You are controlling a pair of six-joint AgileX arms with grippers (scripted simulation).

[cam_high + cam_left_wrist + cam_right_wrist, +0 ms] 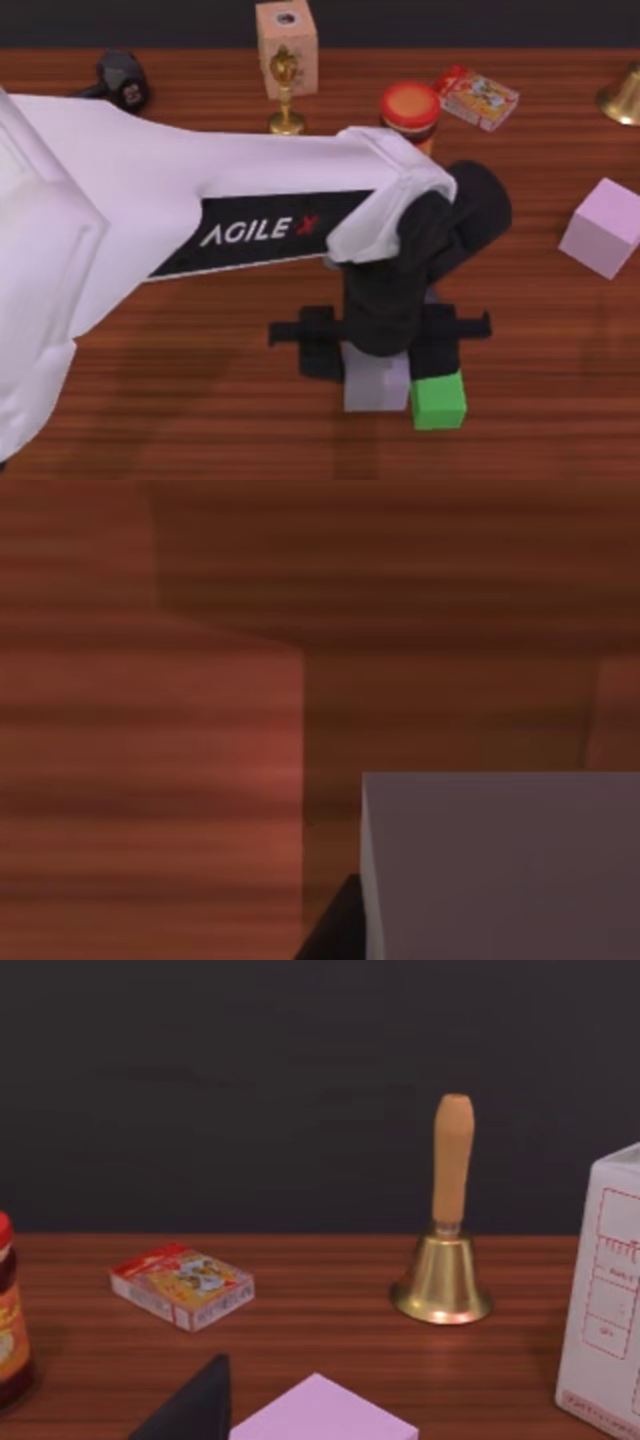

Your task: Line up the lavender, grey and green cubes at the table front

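grey cube (375,382) | under left gripper (378,345), touching green cube (439,401) | gripper state: cannot tell

A computer-rendered robot test bench: a dark red-brown wooden table (150,400) against a plain black backdrop, with a white arm (180,210) marked AGILEX above it. Behind the arm sit unrelated props: a brass bell (441,1260), a small trophy (286,90), a card box (182,1285).
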